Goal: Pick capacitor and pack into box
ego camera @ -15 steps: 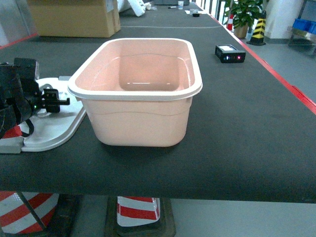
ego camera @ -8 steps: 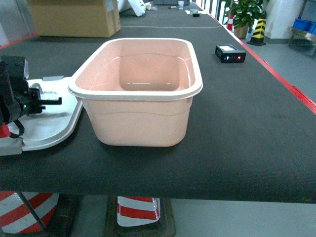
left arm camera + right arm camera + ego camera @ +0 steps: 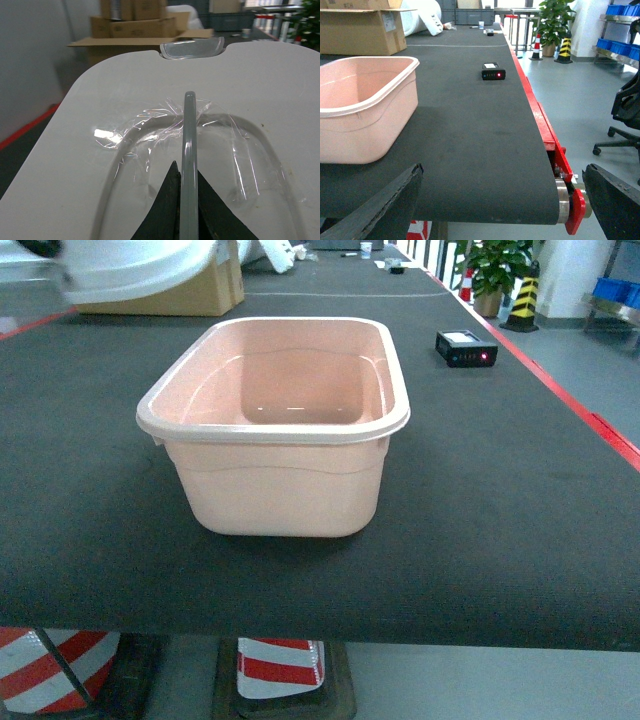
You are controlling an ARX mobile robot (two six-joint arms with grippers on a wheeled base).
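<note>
- The box (image 3: pixel 275 425) stands open on the black desk (image 3: pixel 480 510), a pale peach-pink tub with a rolled rim; nothing shows inside it.
- In the right wrist view the box (image 3: pixel 360 107) sits at the left of the desk (image 3: pixel 480 150), whose red edge runs along the right.
- The white lid (image 3: pixel 135 265) is up in the air, blurred, at the top left corner of the head view, above and to the left of the box and in front of a brown carton (image 3: pixel 160 295).
- The left claw (image 3: pixel 186 200) is clamped on the lid's grey handle (image 3: pixel 189 150): its dark fingers (image 3: pixel 165 210) press either side of the raised bar, with the lid (image 3: pixel 250 100) filling that view.
- Clear tape (image 3: pixel 150 125) crinkles over the handle; a translucent latch (image 3: pixel 191 49) sits at the lid's far edge.
- The right claw (image 3: pixel 505 210) is spread wide apart, its dark fingers (image 3: pixel 380 205) at the bottom corners, holding nothing, to the right of the box.
- A small black device (image 3: pixel 466 347) with red lights lies on the desk, beyond the box to its right.
- No capacitor can be made out in any view.
</note>
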